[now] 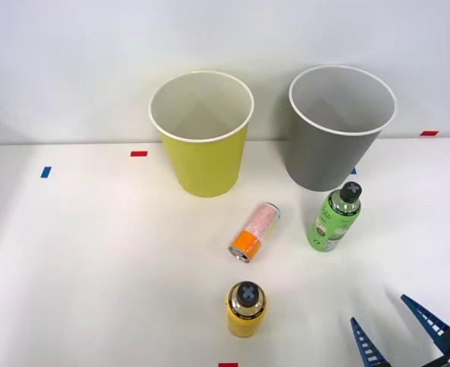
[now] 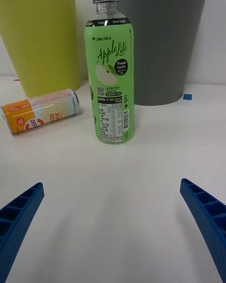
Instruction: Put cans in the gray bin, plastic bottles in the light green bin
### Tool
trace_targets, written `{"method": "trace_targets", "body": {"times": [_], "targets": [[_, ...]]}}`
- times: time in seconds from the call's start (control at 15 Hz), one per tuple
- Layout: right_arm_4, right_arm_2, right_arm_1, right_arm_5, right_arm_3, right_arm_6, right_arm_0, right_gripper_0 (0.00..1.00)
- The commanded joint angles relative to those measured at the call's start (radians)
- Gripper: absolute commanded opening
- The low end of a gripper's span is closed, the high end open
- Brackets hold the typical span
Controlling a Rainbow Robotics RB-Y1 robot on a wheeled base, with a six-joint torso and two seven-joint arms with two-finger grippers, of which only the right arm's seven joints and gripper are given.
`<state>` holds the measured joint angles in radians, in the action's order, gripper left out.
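Note:
A green plastic bottle (image 1: 334, 219) (image 2: 109, 70) with a black cap stands upright in front of the gray bin (image 1: 335, 134) (image 2: 162, 37). An orange-and-pink can (image 1: 254, 232) (image 2: 40, 111) lies on its side between the two bins' fronts. A yellow bottle (image 1: 246, 308) with a black cap stands upright nearer the front edge. The light green bin (image 1: 202, 136) (image 2: 37, 37) stands to the left of the gray one. My right gripper (image 1: 400, 329) (image 2: 113, 226) is open at the front right, apart from the green bottle, which lies straight ahead between the blue fingers (image 2: 19, 221).
The white table (image 1: 95, 267) carries small red tape marks (image 1: 138, 154) and blue tape marks (image 1: 45, 172) near its back. A white wall rises behind the bins. Open tabletop spreads to the left of the bottles.

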<state>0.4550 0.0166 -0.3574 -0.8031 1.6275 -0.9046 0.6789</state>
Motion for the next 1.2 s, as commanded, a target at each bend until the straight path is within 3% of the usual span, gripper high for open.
{"method": "trace_targets", "body": {"times": [0.07, 1.2], "targets": [[-0.016, -0.010, 0.002, -0.019, 0.005, -0.002, 0.024, 1.00], [-0.018, -0.014, 0.002, -0.024, 0.011, -0.004, 0.033, 1.00]]}}
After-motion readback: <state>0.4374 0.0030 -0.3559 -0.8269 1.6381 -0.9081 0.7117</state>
